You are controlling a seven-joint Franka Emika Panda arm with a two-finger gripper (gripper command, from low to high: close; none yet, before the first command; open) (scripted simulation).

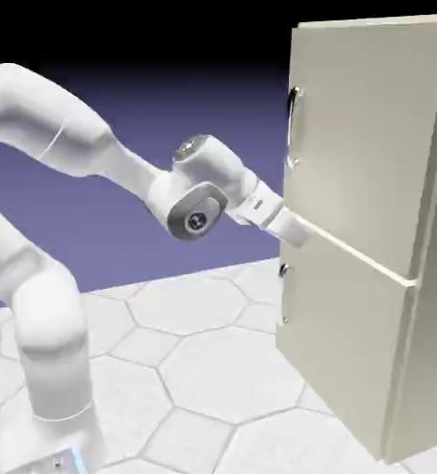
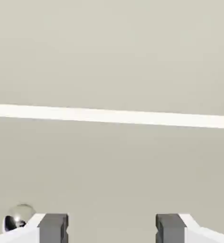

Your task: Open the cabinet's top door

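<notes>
The step in hand appears to be the approach to the handle, with the door still needing to be pulled. The gripper [image 2: 112, 228] is standing open, its fingertips spreading wide with nothing sitting between them, and it is pointing at the cabinet front near the pale seam [image 2: 111, 116] between the doors. Whether it is touching the front, I cannot tell. The next move is probably calling for backing off a little, rising toward the upper handle [image 1: 292, 111] and lining the fingers up around the bar before closing; pushing on here could be pressing flat panel instead

The top door [image 1: 370, 139] is forming the upper, taller part of the cabinet [image 1: 433, 222], standing on the exterior view's right, and is lying shut. It is showing a plain, flat beige face, with a shiny, curved upright bar running along its edge nearer the arm. Below, the shorter door [image 1: 343, 324] is carrying its own smaller handle [image 1: 283, 270]
</notes>
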